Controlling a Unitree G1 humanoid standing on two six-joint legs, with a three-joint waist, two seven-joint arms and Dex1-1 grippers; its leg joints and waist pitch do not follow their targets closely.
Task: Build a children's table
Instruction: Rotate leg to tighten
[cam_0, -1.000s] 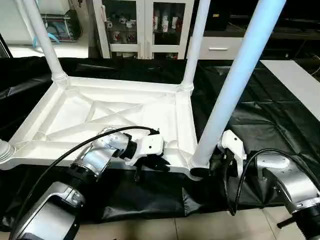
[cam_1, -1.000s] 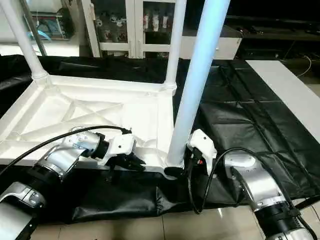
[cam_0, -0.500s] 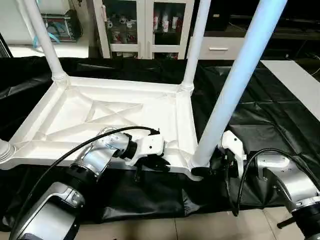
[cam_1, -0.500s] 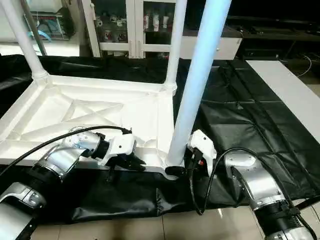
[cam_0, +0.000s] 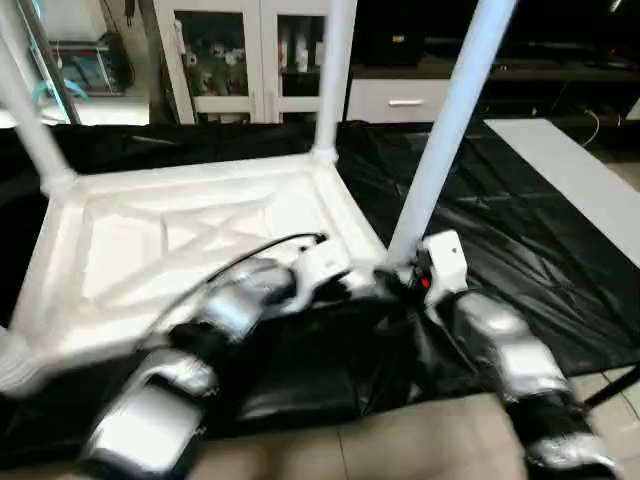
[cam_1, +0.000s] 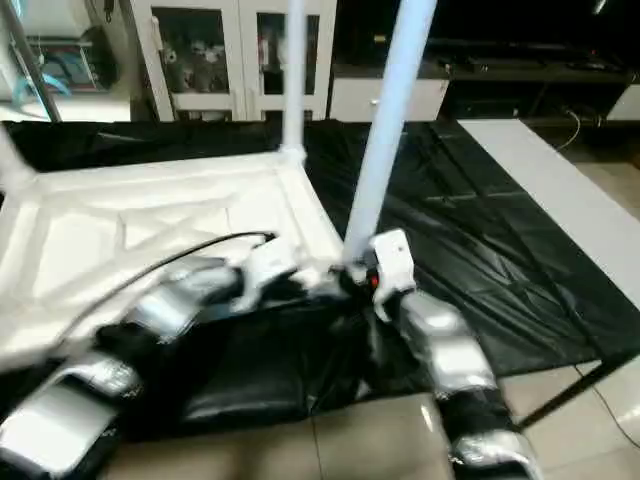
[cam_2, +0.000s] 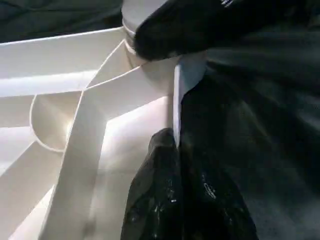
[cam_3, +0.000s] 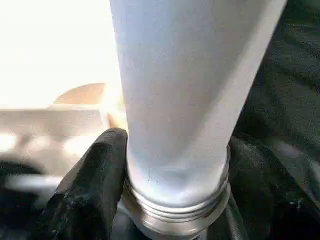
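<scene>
The white tabletop (cam_0: 180, 235) lies upside down on the black-draped table, its X-ribs facing up. Legs stand in its corners: far left (cam_0: 28, 120), far right (cam_0: 333, 80), near right (cam_0: 450, 120), and a stub of the near left one (cam_0: 10, 362). My right gripper (cam_3: 175, 202) is shut on the base of the near right leg (cam_3: 185, 100), with black fingers (cam_3: 87, 192) on both sides. My left gripper (cam_0: 362, 285) is beside that corner, shut on the tabletop's rim (cam_2: 175, 100), with one finger (cam_2: 160, 200) inside it.
Black cloth (cam_0: 520, 230) covers the work table to the right of the tabletop. Its front edge and the tiled floor (cam_0: 400, 440) lie close below my arms. A glass-door cabinet (cam_0: 240, 60) and a white slab (cam_0: 570, 170) stand behind and to the right.
The head view has swung and tilted. The tabletop has turned, its near right corner moving away from me. Both grippers keep their holds at that corner, arms stretched farther.
</scene>
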